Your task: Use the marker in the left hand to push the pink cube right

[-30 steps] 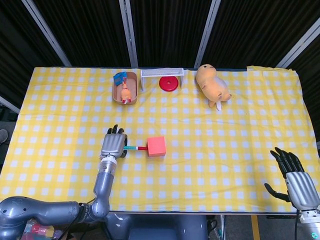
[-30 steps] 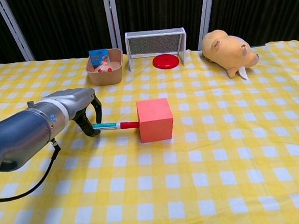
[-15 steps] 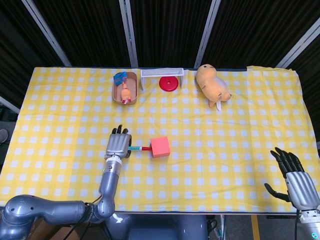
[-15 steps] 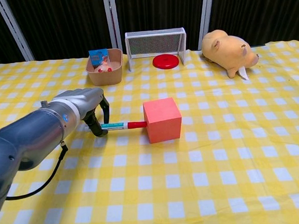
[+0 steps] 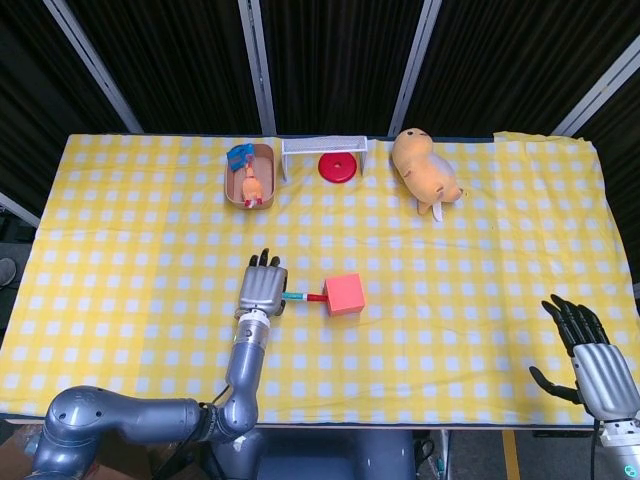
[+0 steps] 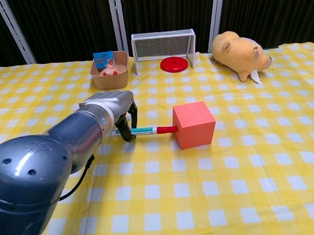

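Mid-table, your left hand (image 6: 115, 106) pinches the marker (image 6: 147, 131), tip against the pink cube (image 6: 194, 124).
Forearm hides most fingers; right hand (image 5: 592, 362) spread, cut off at the picture's right edge.

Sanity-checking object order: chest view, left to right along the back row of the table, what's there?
Tan bowl with toys → white mesh goal with the red disc in its mouth → plush toy.

Cloth (image 6: 247, 197): woven fabric, matt. Cube (image 6: 195, 124): smooth, matt. Left hand (image 6: 113, 105): brushed metal w/ soft sheen. Marker (image 6: 147, 131): glossy plastic. Toy (image 6: 241, 54): plush, fuzzy. Goal (image 6: 163, 45): fine mesh.
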You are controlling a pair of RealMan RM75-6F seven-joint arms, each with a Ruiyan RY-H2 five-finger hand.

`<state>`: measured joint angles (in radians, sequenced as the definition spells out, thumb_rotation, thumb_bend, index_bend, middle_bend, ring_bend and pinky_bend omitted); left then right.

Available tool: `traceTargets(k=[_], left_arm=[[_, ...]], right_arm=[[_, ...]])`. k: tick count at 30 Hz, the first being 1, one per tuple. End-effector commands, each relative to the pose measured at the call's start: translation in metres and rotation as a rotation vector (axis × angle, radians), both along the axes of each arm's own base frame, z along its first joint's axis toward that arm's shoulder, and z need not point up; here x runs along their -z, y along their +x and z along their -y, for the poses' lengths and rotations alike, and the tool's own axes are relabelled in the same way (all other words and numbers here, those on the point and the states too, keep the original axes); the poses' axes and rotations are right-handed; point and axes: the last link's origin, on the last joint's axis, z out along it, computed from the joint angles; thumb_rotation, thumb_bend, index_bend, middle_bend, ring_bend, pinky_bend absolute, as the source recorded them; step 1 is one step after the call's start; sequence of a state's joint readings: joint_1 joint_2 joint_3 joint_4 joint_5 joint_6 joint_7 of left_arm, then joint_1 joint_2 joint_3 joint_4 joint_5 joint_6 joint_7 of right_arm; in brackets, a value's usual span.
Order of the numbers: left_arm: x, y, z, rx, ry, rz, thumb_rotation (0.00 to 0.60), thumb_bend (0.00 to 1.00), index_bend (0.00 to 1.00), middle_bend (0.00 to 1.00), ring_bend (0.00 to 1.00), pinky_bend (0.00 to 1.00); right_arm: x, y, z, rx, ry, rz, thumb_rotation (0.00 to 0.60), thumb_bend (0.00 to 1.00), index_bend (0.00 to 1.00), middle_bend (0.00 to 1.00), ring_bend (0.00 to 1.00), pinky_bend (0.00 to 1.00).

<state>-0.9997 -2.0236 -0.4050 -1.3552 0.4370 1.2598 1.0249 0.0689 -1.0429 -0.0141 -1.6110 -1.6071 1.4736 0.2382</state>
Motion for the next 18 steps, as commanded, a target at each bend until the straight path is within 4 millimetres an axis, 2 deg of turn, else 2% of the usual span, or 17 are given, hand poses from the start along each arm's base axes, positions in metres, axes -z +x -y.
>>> traceTargets(k=[1, 8, 18], left_arm=[[0.003, 0.005, -0.002, 0.000, 0.003, 0.002, 0.600, 0.47, 0.65, 0.18, 0.04, 0.12], [0.006, 0.012, -0.006, -0.014, 0.015, 0.006, 0.600, 0.47, 0.65, 0.18, 0.04, 0.12], [0.001, 0.002, -0.006, -0.026, 0.012, -0.051, 0.600, 0.47, 0.65, 0.18, 0.04, 0.12]], right_arm=[[0.000, 0.000, 0.000, 0.001, 0.000, 0.001, 0.600, 0.32, 0.00, 0.00, 0.00, 0.00], [-0.001, 0.000, 0.000, 0.004, 0.002, 0.004, 0.600, 0.32, 0.00, 0.00, 0.00, 0.00], [0.000, 0.000, 0.000, 0.002, 0.003, 0.007, 0.600, 0.32, 0.00, 0.00, 0.00, 0.00]])
